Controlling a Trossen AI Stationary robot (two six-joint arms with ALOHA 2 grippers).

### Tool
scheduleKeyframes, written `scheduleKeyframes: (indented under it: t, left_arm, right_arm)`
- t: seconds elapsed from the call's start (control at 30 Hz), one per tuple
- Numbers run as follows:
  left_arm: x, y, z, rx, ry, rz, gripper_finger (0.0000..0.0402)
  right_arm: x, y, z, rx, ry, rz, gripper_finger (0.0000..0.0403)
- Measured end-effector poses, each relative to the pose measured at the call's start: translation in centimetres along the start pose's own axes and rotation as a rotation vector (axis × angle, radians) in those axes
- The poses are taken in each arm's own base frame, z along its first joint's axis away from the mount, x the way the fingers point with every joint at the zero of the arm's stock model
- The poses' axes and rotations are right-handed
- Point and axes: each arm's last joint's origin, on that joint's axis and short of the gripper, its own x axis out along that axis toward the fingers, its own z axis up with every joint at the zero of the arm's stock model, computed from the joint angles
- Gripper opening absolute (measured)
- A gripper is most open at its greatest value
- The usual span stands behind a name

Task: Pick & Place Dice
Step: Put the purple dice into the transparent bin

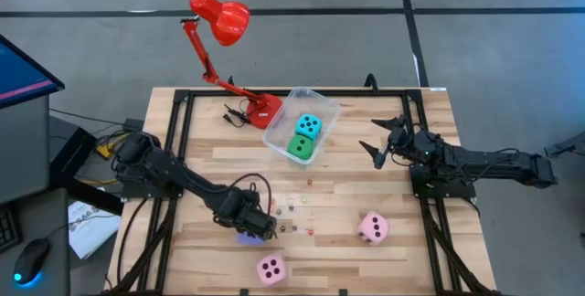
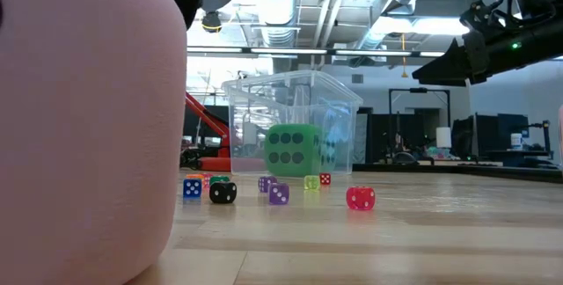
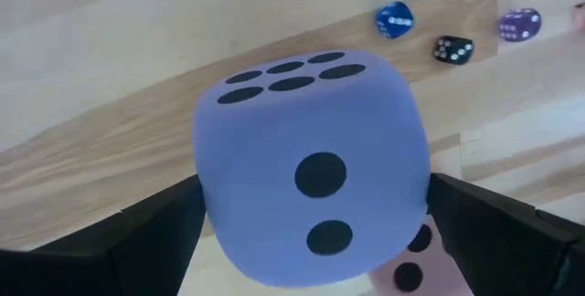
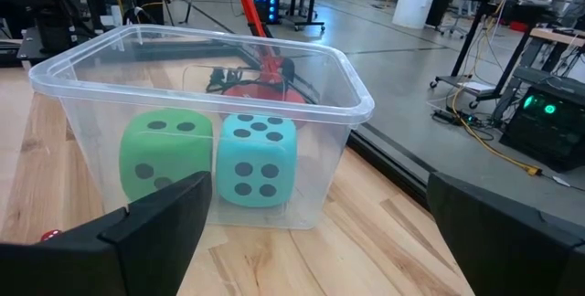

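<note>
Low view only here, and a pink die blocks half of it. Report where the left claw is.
Observer: The left claw is near the table's front, closed on the purple-blue die.
Operator: Now give me the right claw.
Observer: The right claw is open and empty, beside the clear tub.
Operator: List what's in the tub.
Observer: The green die and the cyan die, side by side.
</note>
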Motion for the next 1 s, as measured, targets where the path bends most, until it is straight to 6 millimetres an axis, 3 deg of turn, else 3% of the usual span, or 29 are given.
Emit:
scheduleKeyframes:
  t: [0.8, 1.0]
  left_arm:
    - [0.33, 0.04, 0.04, 0.007, -0.063, 0.007, 0.0397]
    - [0.33, 0.32, -0.22, 0.025, -0.095, 0.027, 0.0365]
  right_arm:
    - [0.0, -0.01, 0.0, -0.019, 0.0, -0.001, 0.04]
    - [0.0, -0.01, 0.01, -0.018, -0.001, -0.001, 0.04]
